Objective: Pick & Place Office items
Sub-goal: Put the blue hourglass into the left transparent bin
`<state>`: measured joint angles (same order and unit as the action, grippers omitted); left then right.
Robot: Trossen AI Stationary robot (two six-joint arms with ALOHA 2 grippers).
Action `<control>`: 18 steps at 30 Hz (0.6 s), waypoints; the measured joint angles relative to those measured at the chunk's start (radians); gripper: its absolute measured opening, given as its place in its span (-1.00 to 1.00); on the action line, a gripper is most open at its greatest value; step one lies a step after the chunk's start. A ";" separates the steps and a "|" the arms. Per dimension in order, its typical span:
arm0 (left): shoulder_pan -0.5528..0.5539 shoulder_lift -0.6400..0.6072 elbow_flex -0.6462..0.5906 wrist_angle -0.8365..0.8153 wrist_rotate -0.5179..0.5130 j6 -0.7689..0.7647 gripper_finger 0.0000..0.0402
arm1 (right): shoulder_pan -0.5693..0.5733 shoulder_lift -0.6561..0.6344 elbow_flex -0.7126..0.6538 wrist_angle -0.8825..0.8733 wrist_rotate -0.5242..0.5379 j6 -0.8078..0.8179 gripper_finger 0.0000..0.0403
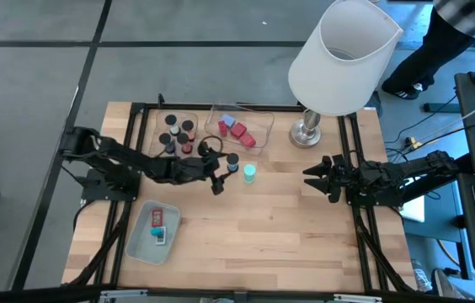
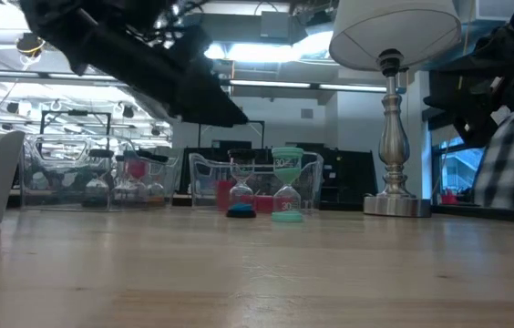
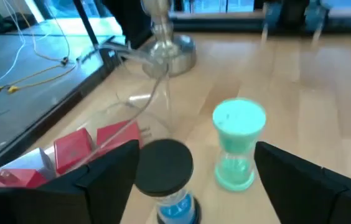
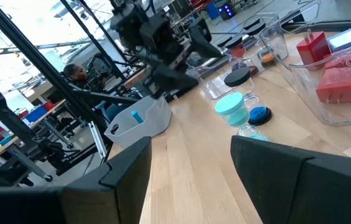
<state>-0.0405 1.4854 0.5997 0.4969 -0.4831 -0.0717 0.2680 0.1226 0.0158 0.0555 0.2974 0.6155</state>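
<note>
My left gripper [image 1: 221, 172] [image 3: 197, 155] hangs open above the table's middle, just left of two small sand timers. The black-capped timer with blue sand [image 1: 232, 160] [image 3: 164, 177] shows between its fingers, close to one of them, standing upright on the wood. The teal timer [image 1: 248, 172] [image 3: 238, 144] stands upright next to it. Red blocks [image 1: 238, 130] [image 3: 73, 149] lie in a clear tray [image 1: 258, 139]. Black round caps [image 1: 177, 133] sit in a second clear tray. My right gripper [image 1: 312, 178] [image 4: 191, 146] waits open near the right edge.
The big white lamp [image 1: 343, 55] stands on its metal base [image 1: 307, 132] at the far right. A pale green tray [image 1: 141, 240] near the left front holds a blue and a red piece. A person's legs [image 1: 427, 50] show beyond the far right corner.
</note>
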 joint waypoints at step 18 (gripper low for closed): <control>0.091 0.119 0.062 -0.036 -0.005 0.000 0.90 | 0.000 0.000 0.000 0.000 0.000 0.000 0.11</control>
<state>0.0505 1.6045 0.6613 0.4610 -0.4880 -0.0721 0.2680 0.1228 0.0158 0.0559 0.2974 0.6152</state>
